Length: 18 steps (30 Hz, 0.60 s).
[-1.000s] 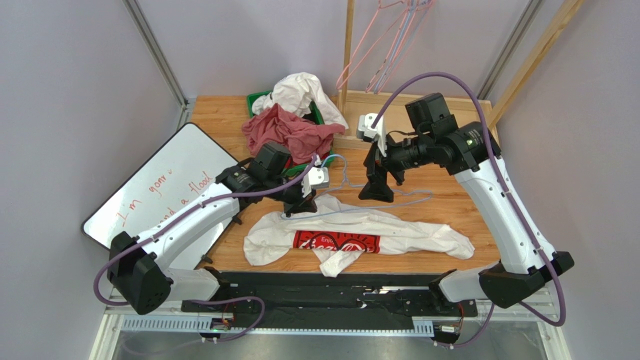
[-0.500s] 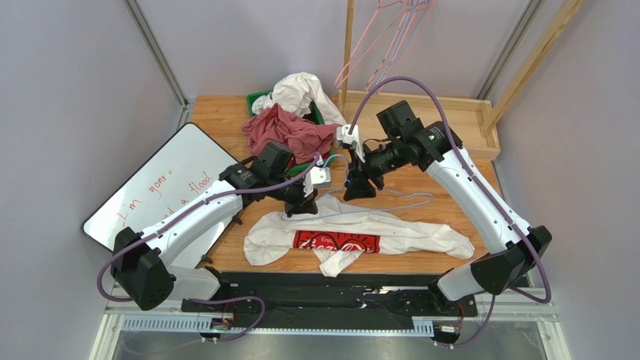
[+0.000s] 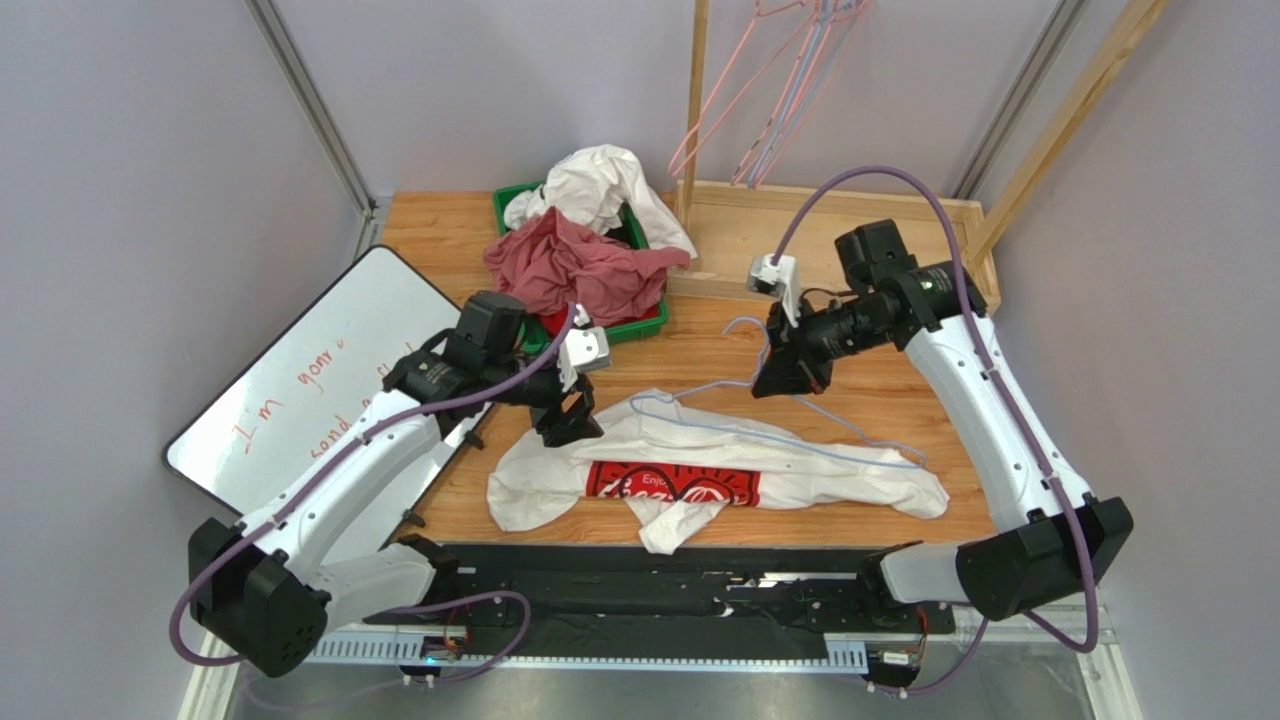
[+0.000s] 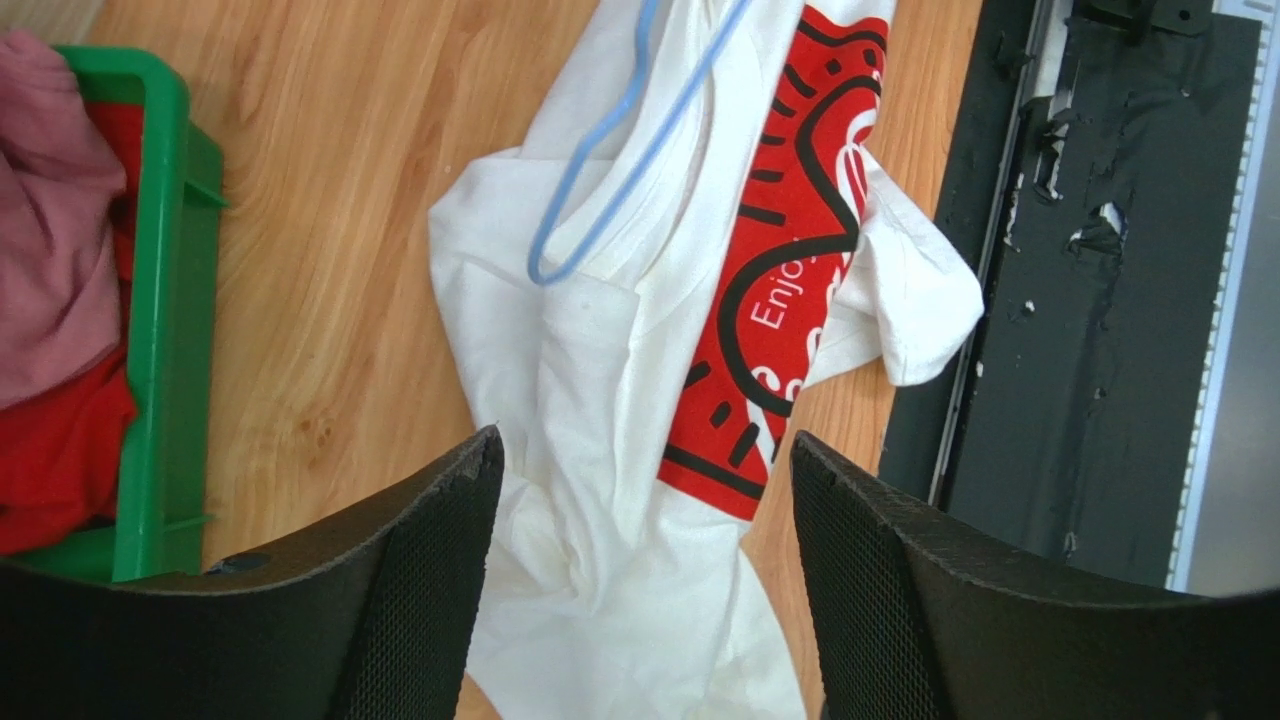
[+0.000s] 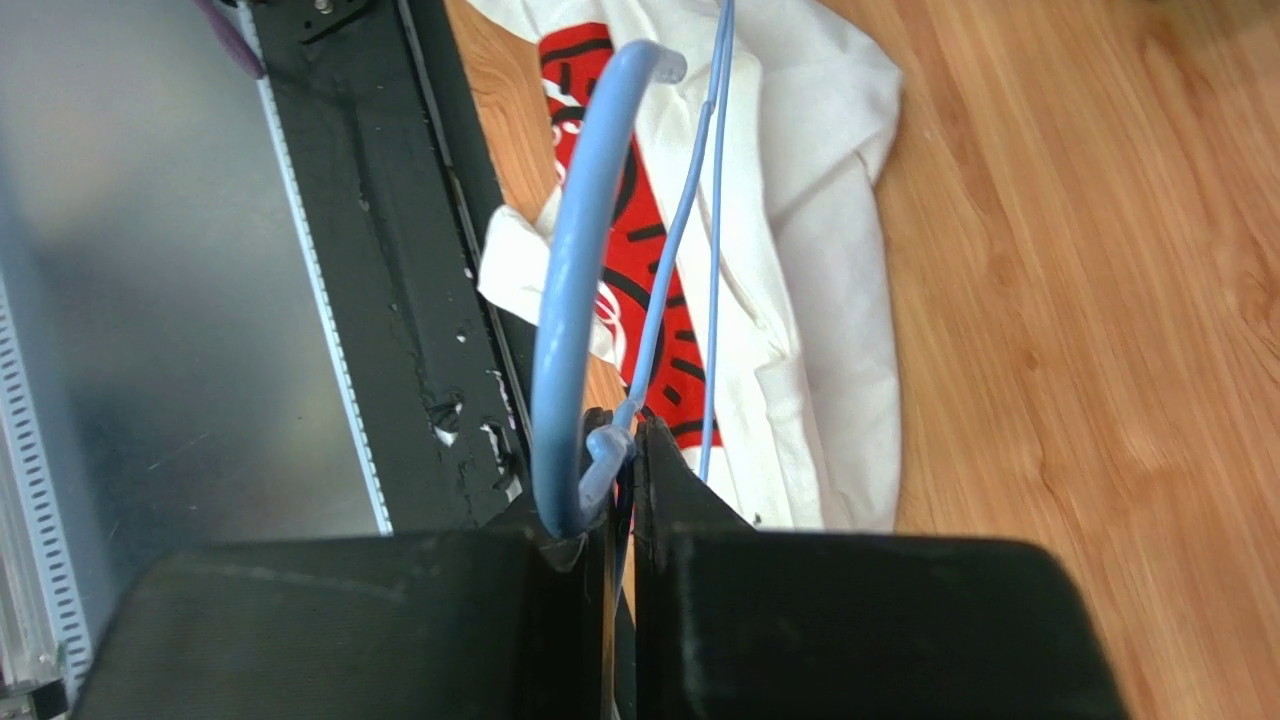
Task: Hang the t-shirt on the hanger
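The white t-shirt [image 3: 819, 468] with its red chest print lies crumpled along the near part of the wooden table. Above its top edge hangs the pale blue hanger [image 3: 864, 450], hook end raised. My right gripper [image 3: 771, 383] is shut on the hanger [image 5: 579, 270] at the neck below the hook, the t-shirt [image 5: 827, 225] beneath it. My left gripper [image 3: 564, 425] stands open just above the shirt's left end. In the left wrist view, white cloth of the t-shirt [image 4: 601, 345] lies below my left gripper [image 4: 646, 443], untouched, and the hanger's shoulder loop [image 4: 601, 195] hangs above it.
A green bin [image 3: 649, 323] at the back holds red, pink and white garments. A whiteboard [image 3: 316, 360] leans at the left. Pink and lavender hangers [image 3: 766, 90] hang on a wooden rack behind. A black rail [image 3: 676, 578] runs along the near edge.
My left gripper opened, let go of the hanger and drew back left. My right gripper shut on the hanger's neck and carried it to the right.
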Available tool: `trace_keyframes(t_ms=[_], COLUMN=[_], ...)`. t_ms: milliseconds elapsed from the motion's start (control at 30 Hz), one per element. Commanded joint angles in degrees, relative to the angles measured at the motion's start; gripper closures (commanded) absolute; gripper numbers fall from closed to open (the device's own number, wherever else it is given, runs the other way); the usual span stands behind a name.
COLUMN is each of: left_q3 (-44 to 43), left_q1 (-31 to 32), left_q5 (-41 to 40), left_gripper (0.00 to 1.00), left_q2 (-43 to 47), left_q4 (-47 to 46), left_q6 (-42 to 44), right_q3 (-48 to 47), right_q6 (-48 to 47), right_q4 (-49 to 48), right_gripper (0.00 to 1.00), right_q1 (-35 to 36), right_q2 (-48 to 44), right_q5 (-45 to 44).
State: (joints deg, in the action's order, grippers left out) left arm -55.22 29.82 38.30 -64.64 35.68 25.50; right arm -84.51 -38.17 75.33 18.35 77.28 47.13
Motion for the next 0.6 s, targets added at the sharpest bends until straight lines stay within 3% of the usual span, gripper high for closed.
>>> trace_keyframes(t_ms=[0, 300, 567], left_q3=[0.6, -6.7, -7.9], left_q1=[0.3, 3.1, 6.2], left_q5=[1.7, 1.3, -0.8], left_gripper=[0.29, 0.31, 0.35], left_q2=[-3.0, -18.0, -23.3], left_q4=[-2.0, -1.8, -5.0], left_q6=[5.4, 9.1, 9.8], right_q3=[0.7, 1.5, 3.8], right_q6=[-8.7, -13.1, -15.9], right_q4=[10.0, 13.6, 14.2], right_gripper=[1.00, 1.00, 1.00], right_q1=[-3.6, -3.8, -4.3], right_q2=[-3.1, -0.8, 1.1], right_q5=[0.9, -0.8, -0.5])
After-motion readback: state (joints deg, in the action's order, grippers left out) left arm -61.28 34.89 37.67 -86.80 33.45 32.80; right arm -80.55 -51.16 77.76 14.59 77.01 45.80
